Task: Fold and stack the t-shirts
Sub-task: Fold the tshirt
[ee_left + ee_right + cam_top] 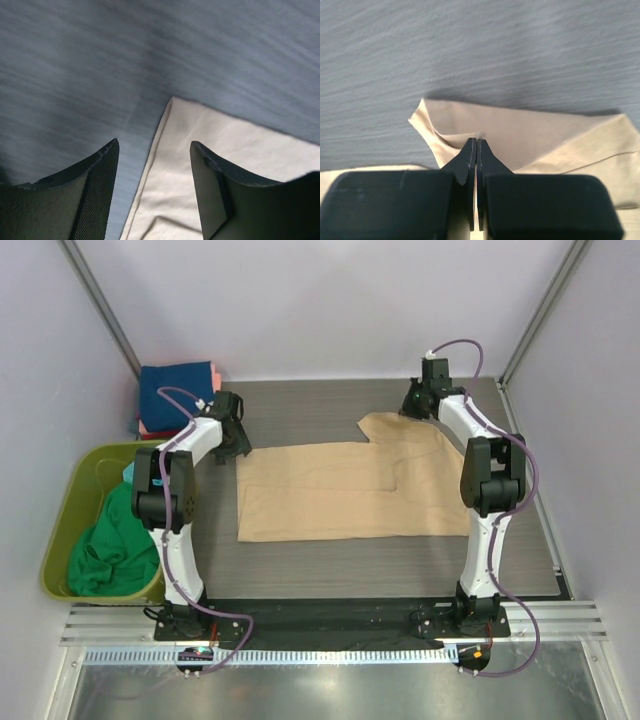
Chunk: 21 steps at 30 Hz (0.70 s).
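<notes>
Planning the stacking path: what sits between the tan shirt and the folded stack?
The left gripper, jaws open, over the shirt's far-left corner, per the top external view.

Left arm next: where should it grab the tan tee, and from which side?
Its far-left corner, from above. The tan tee lies flat, so only free edges offer a pinch. That corner sits under the open left gripper, one finger over bare table and one over cloth. The right gripper is shut on the far-right edge, so this probably balances the lift.
</notes>
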{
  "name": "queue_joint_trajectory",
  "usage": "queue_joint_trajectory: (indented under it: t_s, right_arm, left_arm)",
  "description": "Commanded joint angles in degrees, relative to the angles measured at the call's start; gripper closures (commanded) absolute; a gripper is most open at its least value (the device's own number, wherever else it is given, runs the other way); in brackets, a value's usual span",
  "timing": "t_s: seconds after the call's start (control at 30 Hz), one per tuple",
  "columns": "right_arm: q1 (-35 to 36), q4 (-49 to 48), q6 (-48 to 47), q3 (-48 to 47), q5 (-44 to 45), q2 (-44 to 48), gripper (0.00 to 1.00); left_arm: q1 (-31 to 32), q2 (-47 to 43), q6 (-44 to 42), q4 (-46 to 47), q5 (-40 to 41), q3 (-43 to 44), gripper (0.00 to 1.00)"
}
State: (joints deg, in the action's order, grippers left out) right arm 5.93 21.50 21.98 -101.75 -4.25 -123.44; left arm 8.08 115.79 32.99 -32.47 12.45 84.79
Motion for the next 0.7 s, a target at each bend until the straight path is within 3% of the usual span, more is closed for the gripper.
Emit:
queue_joint_trajectory:
  t_s: [0.0,0.53,0.67]
  right_arm:
    - [0.2,-2.5,1.8,2.4,-3.4,4.6,0.99]
    - [0.2,-4.2,1.3,8.2,-4.6,7.7,0.99]
    - [0.1,-4.4,1.1,9.2,-4.3,8.3,0.99]
  left_arm:
    - [0.1,1.2,0.5,4.9,0.6,3.1,0.40]
    - [0.2,8.1,2.1,10.3,-1.0,3.2,0.61]
    - [0.1,8.1,2.5,11.1,-2.3,3.1,0.83]
